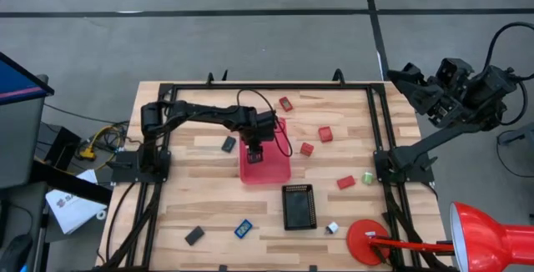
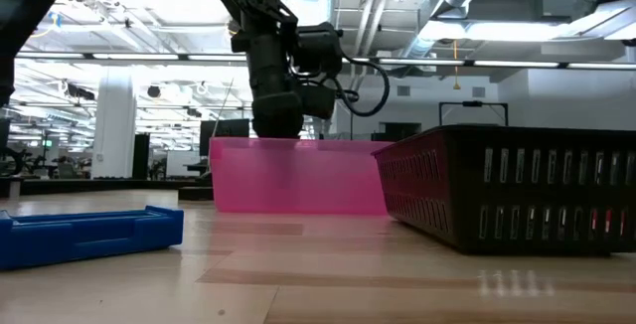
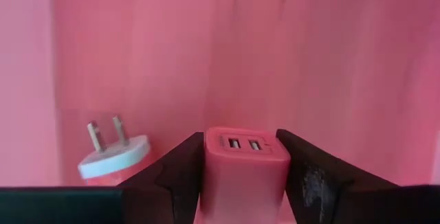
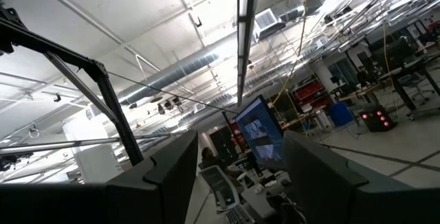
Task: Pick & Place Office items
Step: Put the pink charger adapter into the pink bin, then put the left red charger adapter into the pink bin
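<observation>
My left gripper reaches down into the pink-red tray and is shut on a red USB charger block. In the low view the tray wall hides its fingers. A second charger, with a pale face and two prongs, lies on the tray floor beside it. Small red pieces, a green one, black ones, a blue one and a silvery-white one lie scattered on the table. My right gripper is open, parked off the table's far right corner and pointing up. My left gripper pinches the red charger block between its two fingers, which lie on its two opposite side faces. The face with two USB ports is turned toward the wrist camera. The fingers come from above, pointing down into the tray. Whether the block rests on the tray floor cannot be seen.
A black grid-walled tray stands just nearer than the pink one and fills the right of the low view. A red desk lamp stands at the table's near right corner. A black frame borders the table.
</observation>
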Motion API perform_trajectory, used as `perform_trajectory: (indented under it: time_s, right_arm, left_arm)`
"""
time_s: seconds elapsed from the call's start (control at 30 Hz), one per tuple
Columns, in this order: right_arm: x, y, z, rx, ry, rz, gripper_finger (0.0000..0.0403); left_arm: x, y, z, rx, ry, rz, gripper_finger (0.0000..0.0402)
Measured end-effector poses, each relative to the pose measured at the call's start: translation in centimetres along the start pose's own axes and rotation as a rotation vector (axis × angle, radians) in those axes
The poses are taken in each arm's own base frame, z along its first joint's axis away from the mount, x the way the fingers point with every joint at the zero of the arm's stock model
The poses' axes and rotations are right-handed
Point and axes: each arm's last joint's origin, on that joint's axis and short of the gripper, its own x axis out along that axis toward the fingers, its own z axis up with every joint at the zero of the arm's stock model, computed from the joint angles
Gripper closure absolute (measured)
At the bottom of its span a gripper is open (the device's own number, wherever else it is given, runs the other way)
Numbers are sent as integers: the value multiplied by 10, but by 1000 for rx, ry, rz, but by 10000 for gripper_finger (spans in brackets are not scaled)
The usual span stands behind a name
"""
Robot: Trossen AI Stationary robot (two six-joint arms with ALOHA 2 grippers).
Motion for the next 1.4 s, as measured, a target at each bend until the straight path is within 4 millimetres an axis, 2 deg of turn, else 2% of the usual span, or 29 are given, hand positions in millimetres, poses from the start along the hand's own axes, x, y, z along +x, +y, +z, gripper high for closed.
perform_trajectory:
  time_s: [0.47, 0.6, 0.67, 0.8, 0.97, 1.13, 1.23, 1.4]
  right_arm:
    - [0, 0, 0, 3, 0, 0, 195]
    - [0, 0, 0, 10, -1, 0, 195]
    - [0, 0, 0, 11, -1, 1, 195]
    - [0, 0, 0, 12, -2, 1, 195]
    - [0, 0, 0, 7, 6, -1, 195]
    - [0, 0, -1, 5, 11, -2, 195]
    - [0, 0, -1, 5, 10, -2, 195]
    - [-1, 0, 0, 8, 5, 0, 195]
  left_arm:
    - [-1, 13, -2, -35, 2, 8, 222]
    - [-9, 13, 2, -31, -54, -11, 222]
    - [-23, 11, 5, -32, -117, -23, 222]
    - [-66, 8, 14, -39, -327, -29, 222]
    - [-135, 4, 18, -81, -651, -95, 222]
    - [-203, -4, 4, -122, -915, -124, 222]
    - [-227, -8, -18, -164, -895, -65, 222]
    - [-233, -25, -67, -289, -579, -30, 222]
